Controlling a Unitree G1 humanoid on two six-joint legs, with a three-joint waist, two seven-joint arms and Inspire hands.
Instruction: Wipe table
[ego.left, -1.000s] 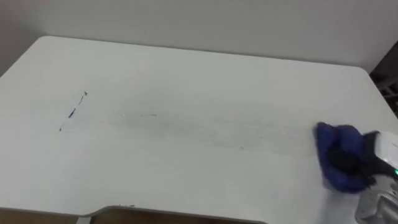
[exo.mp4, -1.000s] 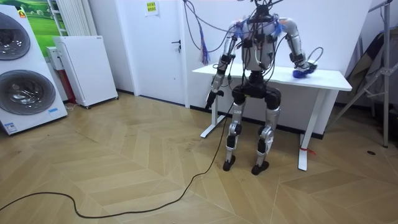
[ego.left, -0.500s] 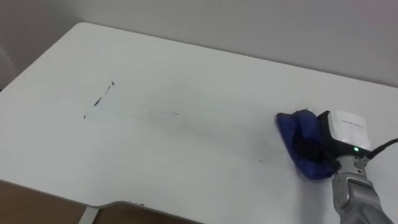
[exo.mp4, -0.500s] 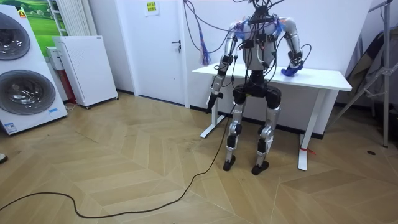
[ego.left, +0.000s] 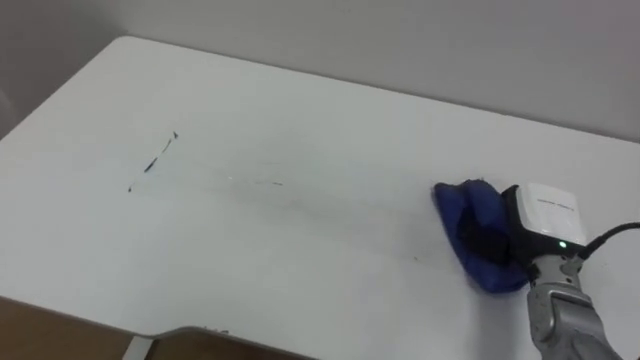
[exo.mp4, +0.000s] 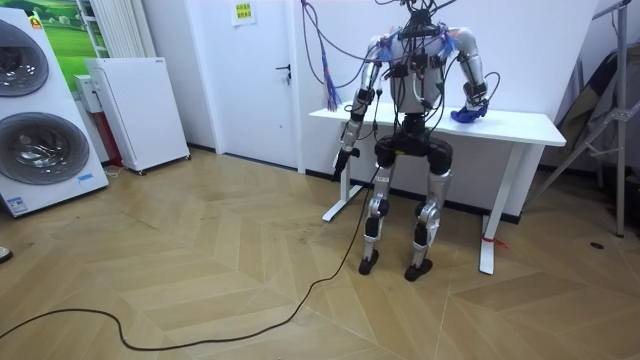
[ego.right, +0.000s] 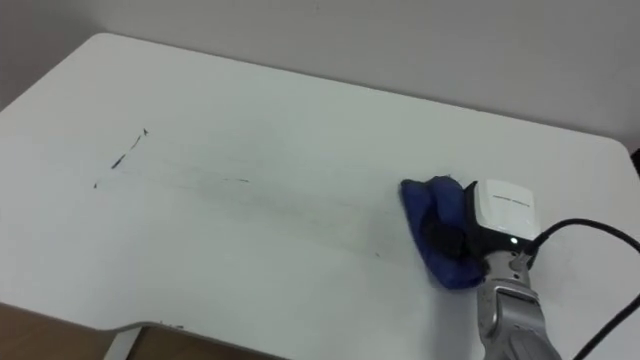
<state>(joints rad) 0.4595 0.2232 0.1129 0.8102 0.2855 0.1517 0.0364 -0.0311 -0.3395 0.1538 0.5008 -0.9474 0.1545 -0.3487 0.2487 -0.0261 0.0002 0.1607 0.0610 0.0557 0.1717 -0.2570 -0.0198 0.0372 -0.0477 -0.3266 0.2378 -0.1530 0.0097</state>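
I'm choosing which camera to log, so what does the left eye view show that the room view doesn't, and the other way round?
Left eye view: thin dark marks on the white table, toward the robot's left. Room view: the robot standing at the table's long side, its left hand hanging by the table's end, plus stacked washing machines, a white cabinet and a door. Both: the table, with the right hand on the blue cloth.
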